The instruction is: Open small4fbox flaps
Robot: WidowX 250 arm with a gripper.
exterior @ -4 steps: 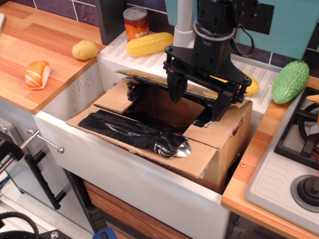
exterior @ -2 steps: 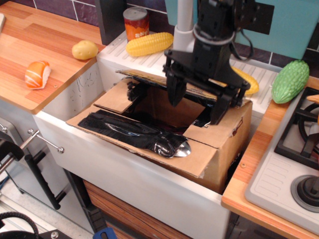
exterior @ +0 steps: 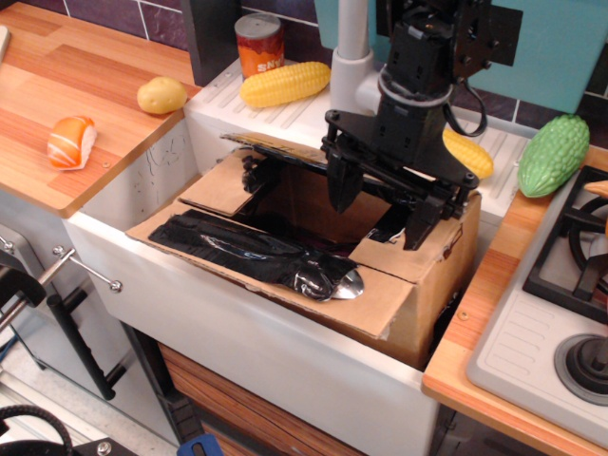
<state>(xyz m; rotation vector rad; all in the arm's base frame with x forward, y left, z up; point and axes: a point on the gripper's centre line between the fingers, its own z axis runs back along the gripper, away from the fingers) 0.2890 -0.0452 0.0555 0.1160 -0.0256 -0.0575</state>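
The small4fbox (exterior: 432, 275) is a brown cardboard box sitting in the white sink. Its near long flap (exterior: 275, 261) lies folded outward over the sink's front, with crinkled black tape on it. The left short flap (exterior: 223, 185) is folded out flat. The far long flap (exterior: 285, 150) leans forward, low over the back of the opening, partly hidden by the arm. The right short flap (exterior: 408, 252) lies roughly level over the box's right end. My black gripper (exterior: 380, 214) hangs over the box's opening, jaws wide open and empty, its right finger (exterior: 418, 223) at the right flap's edge.
The white sink (exterior: 142, 180) holds the box. A toy corn (exterior: 283, 84), a can (exterior: 259, 43) and a faucet post (exterior: 350, 47) stand behind. A potato (exterior: 161, 95) and sushi piece (exterior: 71, 141) lie on the left counter. A green gourd (exterior: 551, 154) and stove (exterior: 579, 256) are right.
The gripper has shifted slightly right and tilted, staying open over the box. The flaps have not visibly moved.
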